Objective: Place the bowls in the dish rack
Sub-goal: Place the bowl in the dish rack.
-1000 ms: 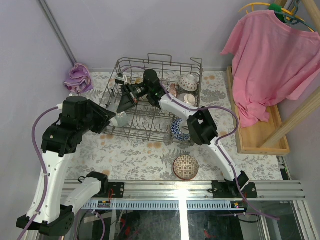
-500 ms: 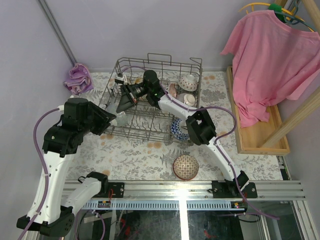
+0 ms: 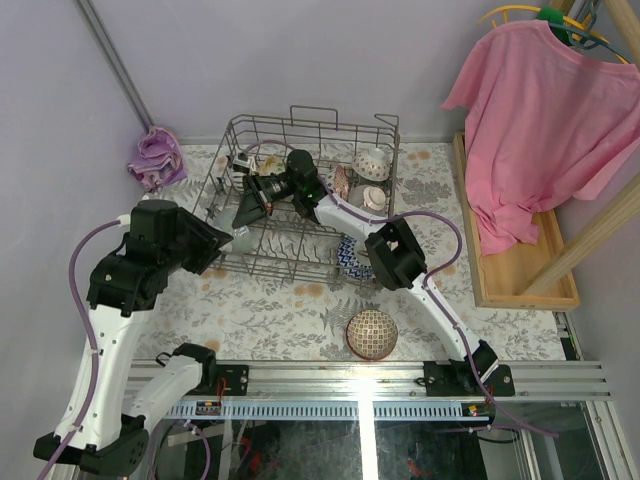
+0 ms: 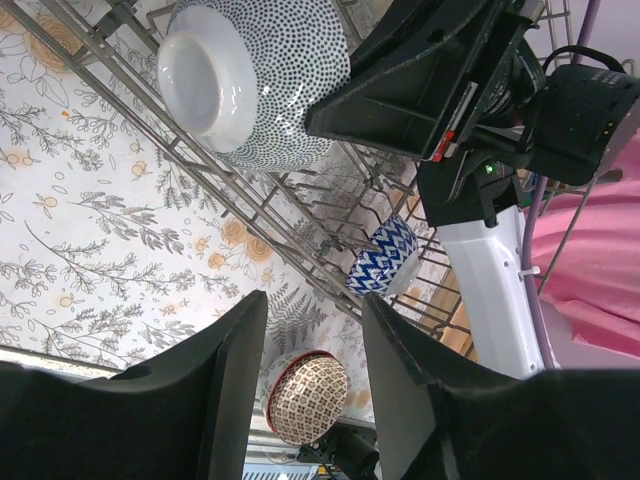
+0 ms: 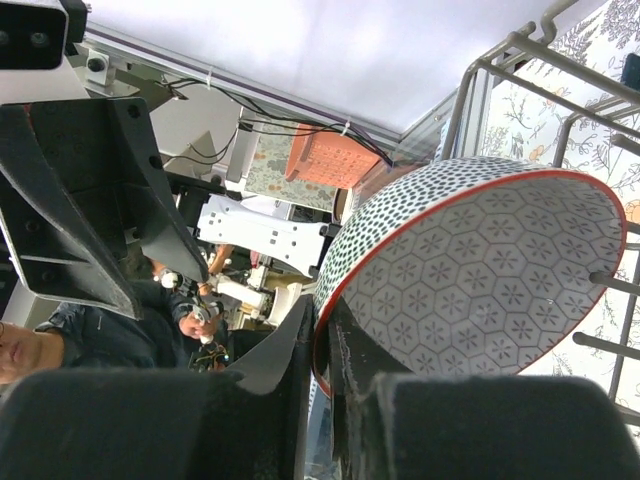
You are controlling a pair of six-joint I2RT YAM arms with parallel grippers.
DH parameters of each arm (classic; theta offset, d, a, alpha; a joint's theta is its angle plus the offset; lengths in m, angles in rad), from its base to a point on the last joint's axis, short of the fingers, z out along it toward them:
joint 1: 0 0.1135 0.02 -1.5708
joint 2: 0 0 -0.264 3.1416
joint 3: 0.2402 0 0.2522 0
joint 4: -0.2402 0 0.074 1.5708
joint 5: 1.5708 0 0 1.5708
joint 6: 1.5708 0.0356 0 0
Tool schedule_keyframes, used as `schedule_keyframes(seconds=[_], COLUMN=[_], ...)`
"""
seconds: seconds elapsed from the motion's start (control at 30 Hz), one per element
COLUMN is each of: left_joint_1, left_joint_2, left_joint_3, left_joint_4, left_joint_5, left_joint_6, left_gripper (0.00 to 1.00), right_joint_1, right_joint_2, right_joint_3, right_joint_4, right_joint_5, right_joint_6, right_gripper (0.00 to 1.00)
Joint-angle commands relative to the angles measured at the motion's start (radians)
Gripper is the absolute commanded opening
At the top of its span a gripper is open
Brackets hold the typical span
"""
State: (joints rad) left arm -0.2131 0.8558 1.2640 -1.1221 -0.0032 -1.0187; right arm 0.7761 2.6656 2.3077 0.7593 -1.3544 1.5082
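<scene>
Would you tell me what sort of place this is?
Probably a robotics lab bench staged as a home: dish rack on a floral tablecloth, a hanging pink shirt, a metal mounting rail.

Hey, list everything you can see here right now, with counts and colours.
dish rack: one, grey wire, centre back
dotted bowl: one, white with dark dots, rack's near left end
patterned bowls: about three, cream, rack's right end
zigzag bowl: one, blue-white, rack's near right corner
brown bowl: one, right way up on table
cloth: one, purple, far left
shirt: one, pink, hanging right
left hand: one, black, open, empty
right hand: one, black, astride dotted bowl's rim
</scene>
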Motion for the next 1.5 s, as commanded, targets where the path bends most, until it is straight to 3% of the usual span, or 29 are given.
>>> schedule_keyframes(seconds=[0.0,0.27,0.37,0.47,0.5,0.53,0.57,1.17,1.47], left_joint_1=[0.005,0.004,0.004,0.005,0.005,0.005,0.004,0.005,0.004], left_joint_2=[-0.015,-0.016,-0.018,-0.021,-0.021,-0.024,-0.024,-0.027,-0.020], left_joint_3=[-0.018,-0.027,-0.030,-0.029,-0.030,-0.029,-0.031,-0.021,-0.021], left_joint_4=[0.025,0.037,0.041,0.041,0.041,0.040,0.039,0.039,0.047], left_joint_5=[0.017,0.025,0.029,0.028,0.028,0.027,0.028,0.022,0.017], left_joint_6=[0.013,0.006,0.003,0.002,0.002,0.000,-0.001,-0.023,-0.033], left_gripper=[0.42,0.42,0.42,0.42,0.42,0.42,0.42,0.41,0.41], right_joint_1=[0.041,0.043,0.043,0.045,0.045,0.044,0.044,0.040,0.014], right_joint_2=[0.004,-0.017,-0.022,-0.026,-0.028,-0.030,-0.034,-0.152,-0.262], right_joint_3=[-0.003,-0.031,-0.043,-0.045,-0.044,-0.047,-0.049,-0.084,-0.162], right_joint_4=[0.083,0.100,0.126,0.133,0.131,0.130,0.130,-0.007,-0.298], right_joint_5=[-0.083,-0.087,-0.088,-0.088,-0.088,-0.088,-0.090,-0.095,-0.095], right_joint_6=[0.064,0.080,0.099,0.102,0.102,0.100,0.100,0.023,-0.143], right_gripper=[0.14,0.31,0.45,0.45,0.56,0.87,0.99,1.00,1.00])
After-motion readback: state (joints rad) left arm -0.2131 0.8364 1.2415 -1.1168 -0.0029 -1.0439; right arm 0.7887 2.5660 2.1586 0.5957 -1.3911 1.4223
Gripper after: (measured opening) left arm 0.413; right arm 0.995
